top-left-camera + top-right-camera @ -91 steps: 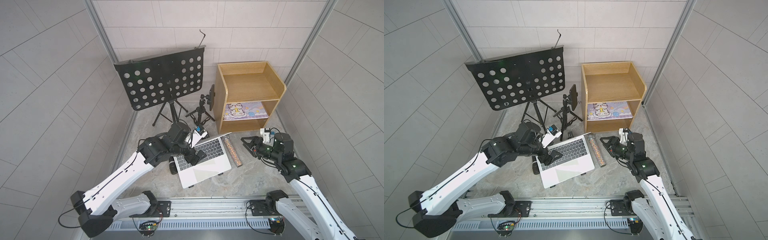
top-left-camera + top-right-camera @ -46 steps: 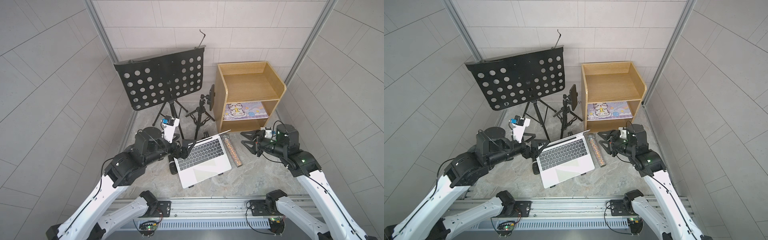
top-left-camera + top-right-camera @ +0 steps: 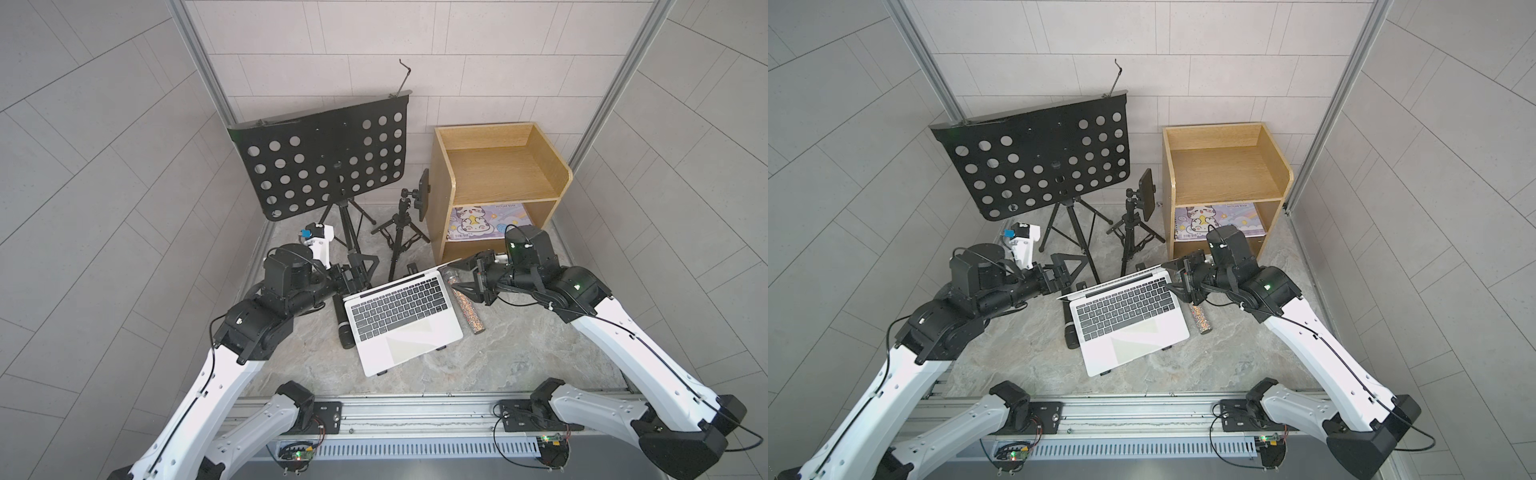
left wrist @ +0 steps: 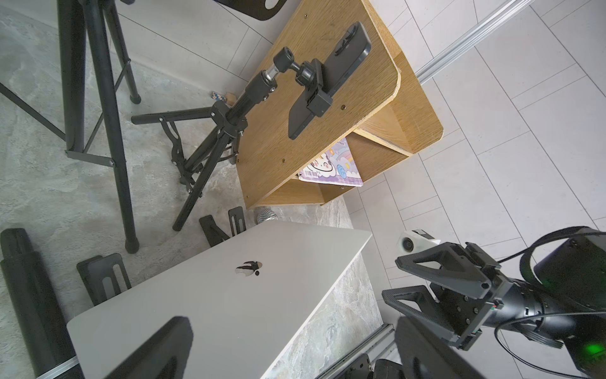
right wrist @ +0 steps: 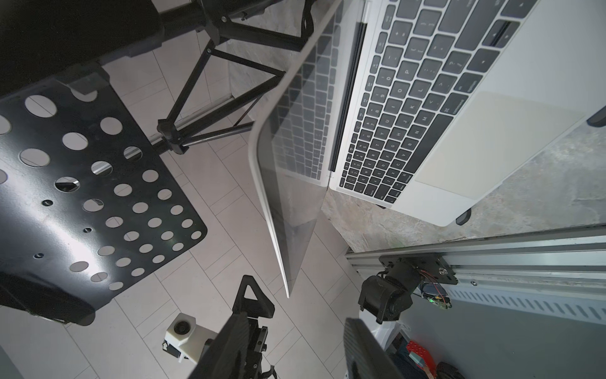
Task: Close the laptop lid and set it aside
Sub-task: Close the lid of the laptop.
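Observation:
The silver laptop (image 3: 409, 332) sits open in the middle of the floor on a black stand. Both top views show its lid (image 3: 401, 279) (image 3: 1113, 281) upright and nearly edge-on. My left gripper (image 3: 360, 270) (image 3: 1065, 271) is open behind the lid's left end. In the left wrist view the left gripper (image 4: 295, 354) faces the lid's outer shell (image 4: 229, 295) with its apple logo. My right gripper (image 3: 464, 277) (image 3: 1177, 277) is open at the lid's right corner. In the right wrist view that lid corner (image 5: 288, 292) lies just ahead of the right gripper (image 5: 295, 351), untouched.
A black perforated music stand (image 3: 324, 162) and a phone tripod (image 3: 401, 232) stand behind the laptop. A wooden shelf (image 3: 498, 166) holding a cartoon book (image 3: 486, 220) is at the back right. A glitter tube (image 3: 467, 303) lies right of the laptop, a black cylinder (image 3: 343, 324) left.
My left arm has drawn back from over the keyboard to behind the lid's left end, and its gripper has opened wider. My right gripper has come in to the lid's right corner.

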Robot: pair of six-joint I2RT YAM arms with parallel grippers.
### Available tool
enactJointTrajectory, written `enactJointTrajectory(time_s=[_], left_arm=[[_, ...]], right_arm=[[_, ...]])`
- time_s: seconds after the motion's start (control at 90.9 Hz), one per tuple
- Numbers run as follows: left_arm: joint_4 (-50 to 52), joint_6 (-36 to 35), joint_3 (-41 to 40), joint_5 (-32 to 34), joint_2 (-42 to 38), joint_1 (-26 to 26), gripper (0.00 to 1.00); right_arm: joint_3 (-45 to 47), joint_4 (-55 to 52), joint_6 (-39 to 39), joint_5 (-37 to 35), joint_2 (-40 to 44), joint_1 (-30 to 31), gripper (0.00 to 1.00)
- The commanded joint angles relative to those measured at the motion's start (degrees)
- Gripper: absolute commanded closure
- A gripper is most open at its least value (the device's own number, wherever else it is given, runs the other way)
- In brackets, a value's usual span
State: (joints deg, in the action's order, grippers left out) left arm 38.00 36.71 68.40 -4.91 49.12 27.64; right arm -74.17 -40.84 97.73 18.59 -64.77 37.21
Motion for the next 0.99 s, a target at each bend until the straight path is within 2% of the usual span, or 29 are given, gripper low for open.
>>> enactJointTrajectory(time_s=[0.0,0.22,0.561,0.781,0.98], left_arm=[[1.1,-0.4,0.3,0.0,-0.6,-0.4,0.0],[1.6,-1.6,0.8,0.3,-0.5,-0.8,0.0],[0.9,-2.2,1.0,-0.2,0.7,-1.2,0.0],[1.0,-2.7,1.2,-0.2,0.9,-1.3,0.0],[1.2,-3.1,1.3,-0.2,0.9,-1.4,0.0]], right_arm=[[-2.1,-2.5,1.2,-2.3,-2.1,0.9,0.51],[-2.7,-1.4,0.8,-3.3,-4.3,1.0,0.58],[-2.5,-0.1,0.6,-5.4,-6.7,0.9,0.61],[-1.7,0.1,-0.3,-5.9,-6.4,0.9,0.73],[3.4,0.6,0.4,-6.0,-3.5,0.9,0.82]])
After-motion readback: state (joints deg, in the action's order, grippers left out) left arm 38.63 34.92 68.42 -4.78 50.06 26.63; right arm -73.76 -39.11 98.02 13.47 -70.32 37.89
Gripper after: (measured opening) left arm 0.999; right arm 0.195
